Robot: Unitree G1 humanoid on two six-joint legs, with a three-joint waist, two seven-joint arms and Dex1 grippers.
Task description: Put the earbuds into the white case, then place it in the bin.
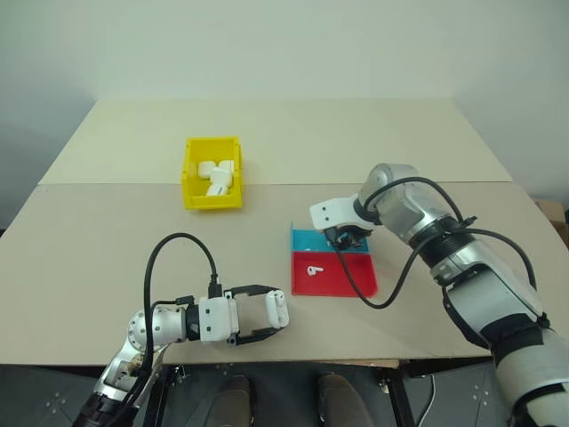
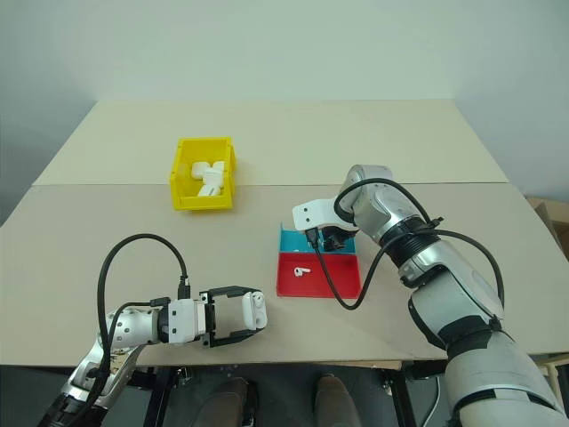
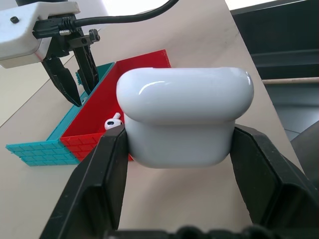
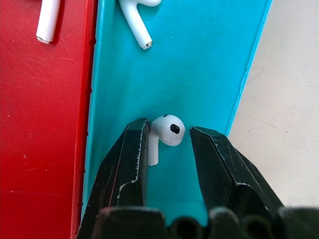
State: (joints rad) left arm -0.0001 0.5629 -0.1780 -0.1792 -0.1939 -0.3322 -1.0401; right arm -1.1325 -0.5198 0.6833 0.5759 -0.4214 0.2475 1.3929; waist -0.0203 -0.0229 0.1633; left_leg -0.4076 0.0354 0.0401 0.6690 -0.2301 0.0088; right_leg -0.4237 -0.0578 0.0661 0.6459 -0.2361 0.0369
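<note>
Right wrist view shows the step in hand — picking the first of the earbuds: the right gripper points down into the blue half of the tray, jaws part-closed around one earbud, its stem against one finger and a gap at the other, so I judge it not yet pinched. Next move, I'd say: finish closing, lift, carry it to the white case, which the left gripper has clamped near the table's front edge. Counted: three earbuds — one between the jaws, one just beyond in the blue half, one in the red half. Furthest off, one yellow bin holds white items I cannot count.
</note>
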